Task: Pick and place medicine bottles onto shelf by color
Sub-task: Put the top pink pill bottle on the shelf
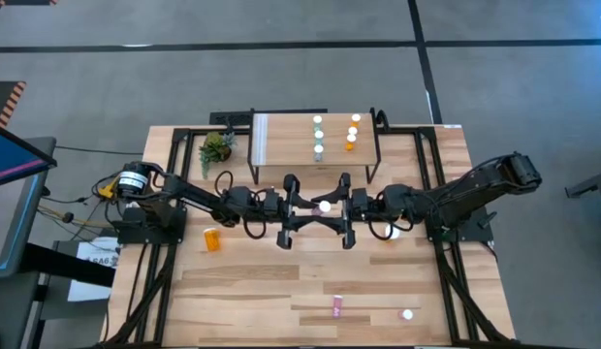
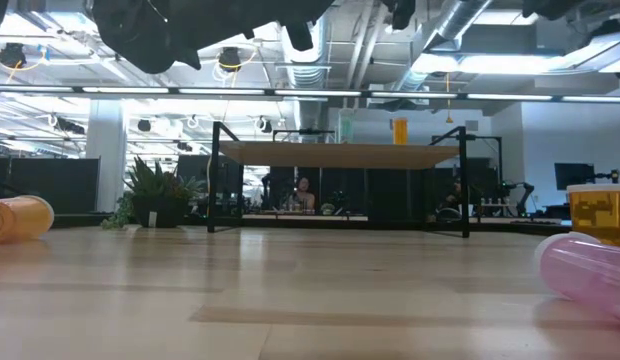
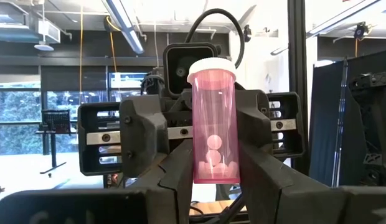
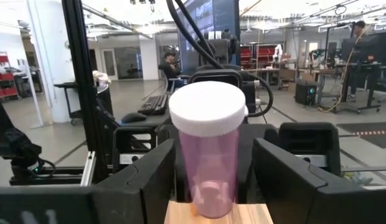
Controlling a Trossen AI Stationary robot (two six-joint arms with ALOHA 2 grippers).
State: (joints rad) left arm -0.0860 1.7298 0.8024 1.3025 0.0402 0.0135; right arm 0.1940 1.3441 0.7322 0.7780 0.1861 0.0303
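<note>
Overhead, both grippers meet mid-table at one white cap; only the wrist views show the pink bottle with pills inside, left gripper gripping it, right gripper spread.

No writing can be read anywhere — the pink bottle carries no label, and the paper beside the table shows only illegible marks.
</note>
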